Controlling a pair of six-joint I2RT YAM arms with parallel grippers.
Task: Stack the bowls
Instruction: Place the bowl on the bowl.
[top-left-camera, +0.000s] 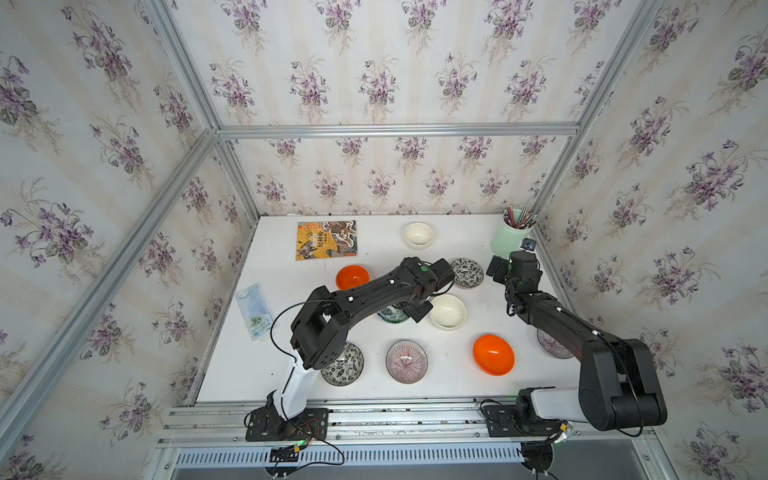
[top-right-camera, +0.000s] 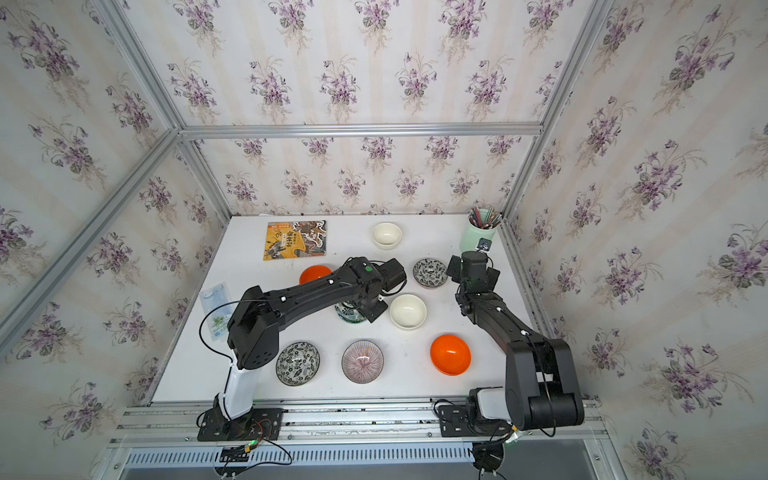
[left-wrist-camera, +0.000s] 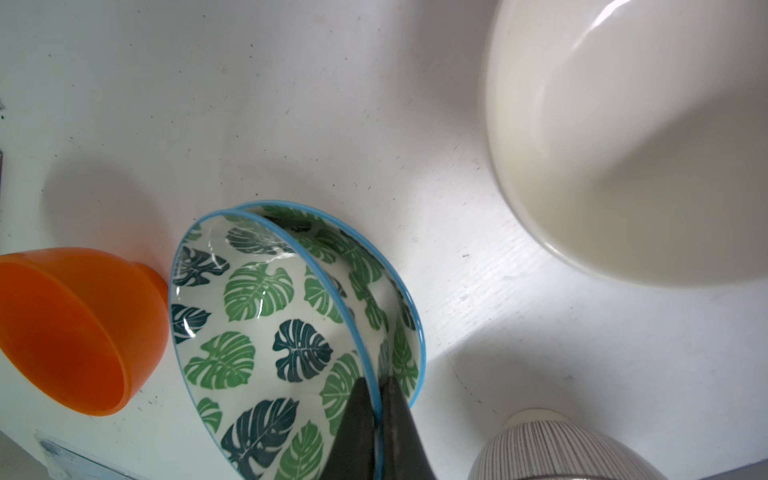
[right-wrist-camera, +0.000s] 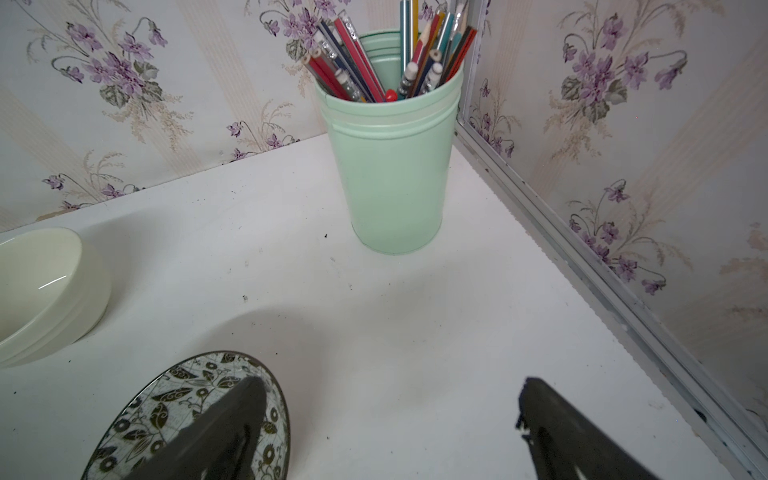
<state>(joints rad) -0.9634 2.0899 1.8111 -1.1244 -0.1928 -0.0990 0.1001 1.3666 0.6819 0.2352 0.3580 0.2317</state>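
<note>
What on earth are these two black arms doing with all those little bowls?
They are stacking the bowls in matching pairs. The left claw pinches the rim of a green leaf-print bowl, which sits tilted inside the matching leaf bowl. The right claw hangs open beside a black-and-white floral bowl, near the pencil cup. An orange bowl, a cream bowl and a purple-striped bowl sit singly on the table, not yet stacked.

Both top views look steeply down on the whole table (top-left-camera: 449, 386) from above the arm bases. The left wrist camera sits close behind the left gripper (left-wrist-camera: 376, 384), facing a leaf-print bowl (left-wrist-camera: 249, 291). The right wrist camera looks past the right gripper (right-wrist-camera: 390, 384) toward the pencil cup (right-wrist-camera: 395, 178), also in both top views.
</note>
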